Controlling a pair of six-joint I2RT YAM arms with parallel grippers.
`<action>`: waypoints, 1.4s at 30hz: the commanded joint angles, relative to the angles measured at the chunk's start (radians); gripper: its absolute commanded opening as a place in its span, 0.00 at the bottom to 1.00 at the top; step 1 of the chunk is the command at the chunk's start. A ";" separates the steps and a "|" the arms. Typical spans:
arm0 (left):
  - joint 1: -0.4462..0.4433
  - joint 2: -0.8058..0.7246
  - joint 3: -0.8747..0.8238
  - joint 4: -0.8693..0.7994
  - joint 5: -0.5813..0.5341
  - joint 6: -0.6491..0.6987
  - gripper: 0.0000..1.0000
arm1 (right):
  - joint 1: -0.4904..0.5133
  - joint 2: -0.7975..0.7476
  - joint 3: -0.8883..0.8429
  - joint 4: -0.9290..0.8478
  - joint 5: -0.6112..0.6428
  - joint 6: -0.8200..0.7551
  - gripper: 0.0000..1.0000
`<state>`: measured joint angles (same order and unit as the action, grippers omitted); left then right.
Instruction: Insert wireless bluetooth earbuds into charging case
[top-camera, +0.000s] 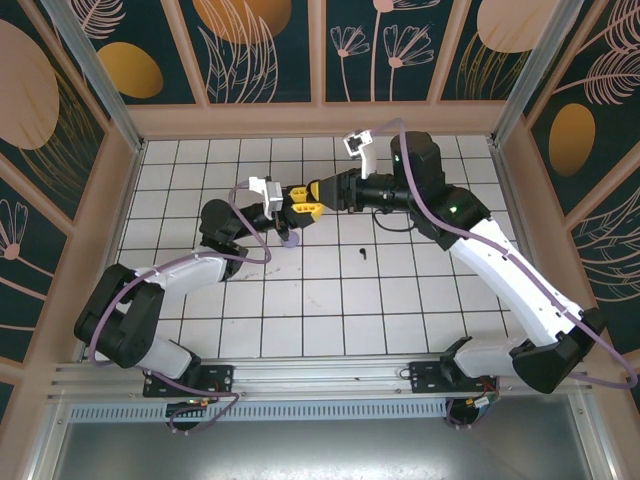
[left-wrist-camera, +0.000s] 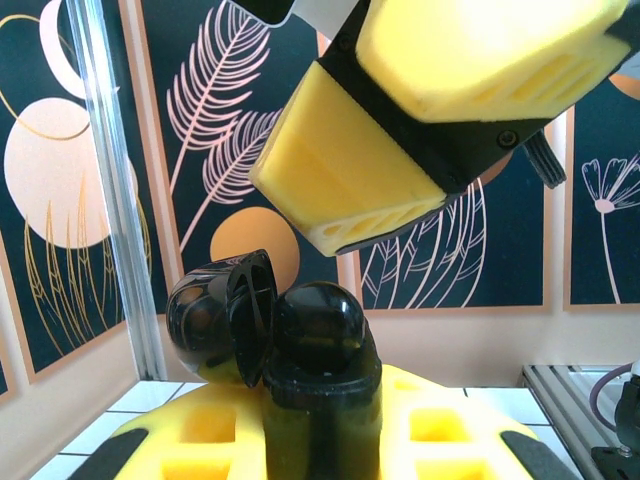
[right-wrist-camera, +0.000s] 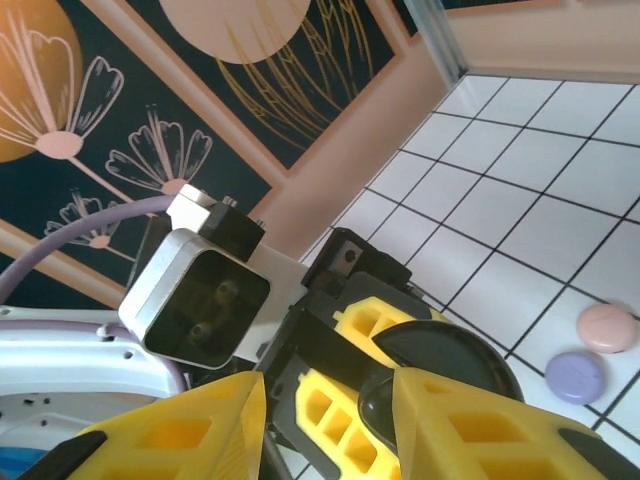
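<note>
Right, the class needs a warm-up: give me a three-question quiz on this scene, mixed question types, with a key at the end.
1. True or false: the black case held in the left gripper has its lid shut.
2. Which two round cases lie on the table? A: pink and lilac. B: pink and black. C: two lilac.
3. Fill in: a lone black ___ lies loose on the tiles in the top view.
Key: 1 false, the lid is open. 2 A: pink case, lilac case. 3 earbud.

Left hand (right-wrist-camera: 345, 365) holds an open black case (right-wrist-camera: 445, 350); pink case (right-wrist-camera: 606, 327), lilac case (right-wrist-camera: 574, 375) lie nearby.
</note>
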<state>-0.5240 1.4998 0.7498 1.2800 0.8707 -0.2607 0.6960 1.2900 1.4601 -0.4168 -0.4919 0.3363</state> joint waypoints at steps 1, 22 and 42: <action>-0.008 0.015 0.026 0.006 -0.010 0.001 0.00 | 0.025 0.006 0.040 -0.059 0.107 -0.088 0.39; -0.008 0.030 0.033 -0.040 -0.020 0.024 0.00 | 0.084 0.023 0.034 -0.100 0.265 -0.186 0.38; -0.008 0.030 0.056 -0.039 -0.002 -0.009 0.00 | 0.105 0.063 0.052 -0.116 0.351 -0.212 0.36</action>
<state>-0.5240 1.5330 0.7765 1.2144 0.8558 -0.2565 0.7895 1.3384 1.4830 -0.5247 -0.1764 0.1459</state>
